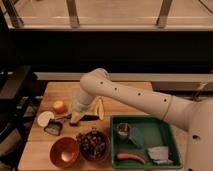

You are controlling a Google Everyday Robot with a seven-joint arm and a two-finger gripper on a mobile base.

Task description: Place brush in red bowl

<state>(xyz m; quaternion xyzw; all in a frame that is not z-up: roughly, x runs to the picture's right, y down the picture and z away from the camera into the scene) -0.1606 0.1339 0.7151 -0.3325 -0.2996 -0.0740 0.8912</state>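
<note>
The gripper (pixel 76 119) hung over the wooden surface (pixel 125 95), at about nine o'clock from the green tray (pixel 170 135), with the white arm (pixel 130 97) arching down to it from the right. Whether its fingers were released or clenched could not be told; they blended into the dark things beneath them. A slim dark shape running out from under the gripper toward three o'clock looked like the brush (pixel 90 118), though whether it lay on the surface or was held above it could not be told. The red bowl (pixel 64 151) sat at about seven o'clock from the gripper, near the front edge, touching or nearly touching the maroon bowl of dark berries (pixel 93 146) on its right.

The step in hand seemed to be carrying the brush to the red bowl. To do it well, the grip should stay firm on the handle so the long end does not swing. The carry should clear the berry bowl's rim. The head should go in first, lowered past the red bowl's rim before release.

No brand, label or writing could be read anywhere.
</note>
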